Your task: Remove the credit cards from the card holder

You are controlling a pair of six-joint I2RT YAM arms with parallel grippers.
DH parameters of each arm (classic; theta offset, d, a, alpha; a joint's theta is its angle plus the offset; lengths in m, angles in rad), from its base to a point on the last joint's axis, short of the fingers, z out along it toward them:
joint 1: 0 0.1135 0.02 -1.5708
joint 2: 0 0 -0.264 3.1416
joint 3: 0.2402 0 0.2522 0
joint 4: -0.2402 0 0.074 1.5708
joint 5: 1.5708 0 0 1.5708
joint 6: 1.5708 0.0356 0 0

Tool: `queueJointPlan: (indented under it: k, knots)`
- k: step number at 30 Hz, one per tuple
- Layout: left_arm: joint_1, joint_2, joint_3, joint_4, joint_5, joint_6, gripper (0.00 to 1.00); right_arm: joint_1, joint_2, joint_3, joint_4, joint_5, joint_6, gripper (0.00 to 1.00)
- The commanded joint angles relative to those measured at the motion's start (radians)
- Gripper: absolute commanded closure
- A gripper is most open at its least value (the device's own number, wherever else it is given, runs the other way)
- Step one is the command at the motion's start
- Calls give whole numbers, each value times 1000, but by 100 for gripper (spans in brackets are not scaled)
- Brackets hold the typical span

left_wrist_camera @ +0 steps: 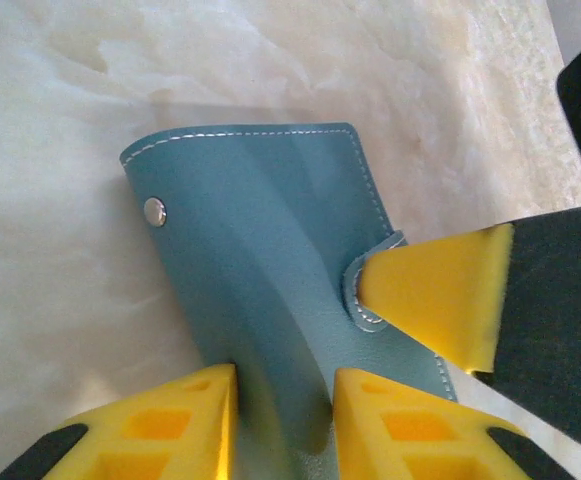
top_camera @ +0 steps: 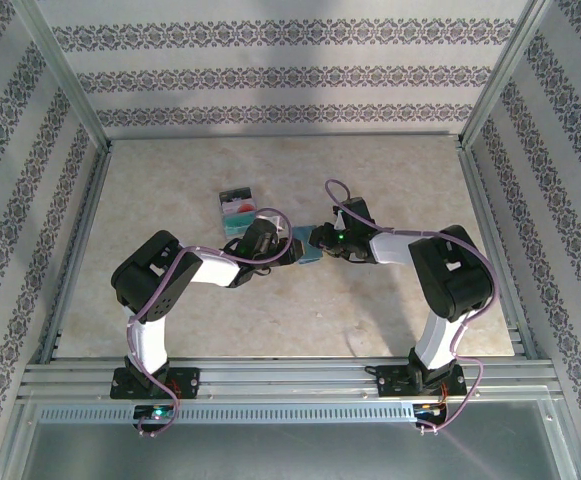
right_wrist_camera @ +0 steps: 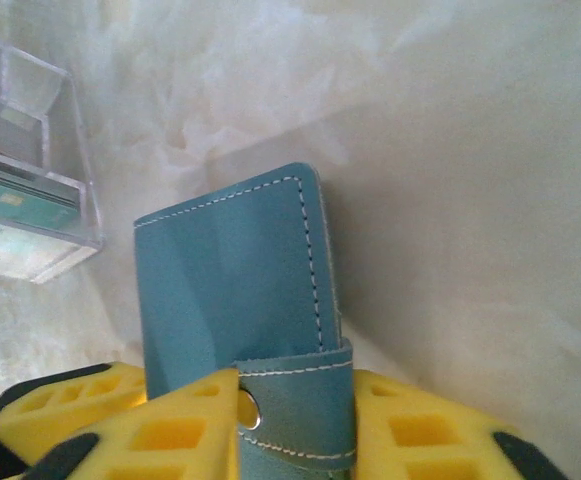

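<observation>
Card holder (left_wrist_camera: 260,250) lay closed at centre frame in the top view, mostly hidden under the two wrists; its inside could not be seen. Left tool (left_wrist_camera: 285,390) narrow, clamped on the holder's lower end, which ran out of frame. Right tool (right_wrist_camera: 295,385) narrow on the clasp tab (left_wrist_camera: 370,290), snap half covered. Some credit cards (right_wrist_camera: 15,212) sat in a clear box (right_wrist_camera: 80,160), upper left, cut off by the frame. Bare desk (top_camera: 390,180) all round.
</observation>
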Motion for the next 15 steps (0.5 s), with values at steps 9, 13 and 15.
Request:
queueJointPlan:
  k: [9, 13, 15]
  knots:
    - [19, -102, -46, 35, 45, -15, 52, -8, -61, -70, 168, -159, 58, 91]
    - [35, -176, -60, 0, 43, 3, 45, -11, -100, -79, 170, -164, 58, 92]
    - [48, -215, -67, -25, 43, 11, 42, -14, -124, -83, 170, -166, 59, 93]
